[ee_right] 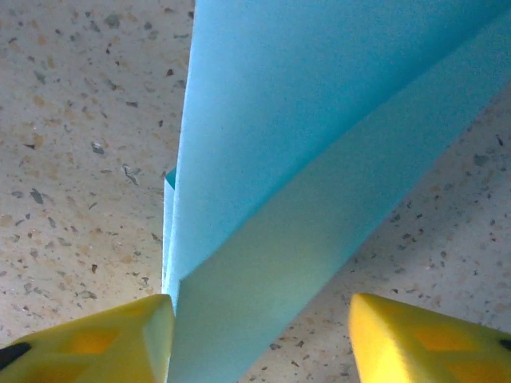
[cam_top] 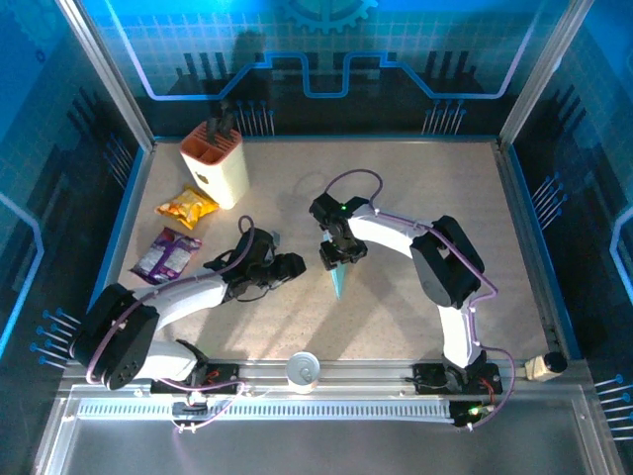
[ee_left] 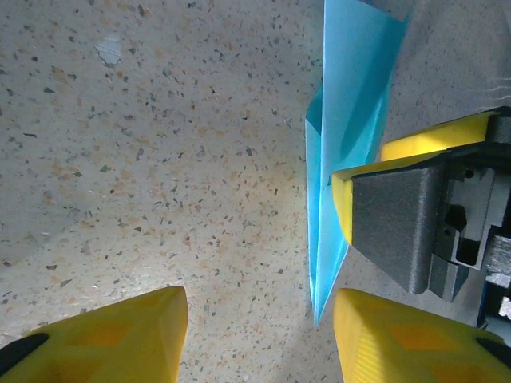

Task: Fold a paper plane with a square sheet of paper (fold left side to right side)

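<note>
The folding is judged nearly finished: one paper plane is seen lying on the table, already narrowed to a sharp-tipped dart with layered flaps (only a last pressing of creases may be left). It is straddled by the right gripper, its jaws spread apart and not clamped. The left gripper is found open beside the tip, with nothing held. One knife block, one yellow packet and one purple packet are counted.

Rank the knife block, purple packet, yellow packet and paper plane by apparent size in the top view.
Largest: knife block
Purple packet, then yellow packet
Smallest: paper plane, partly under the right gripper
</note>
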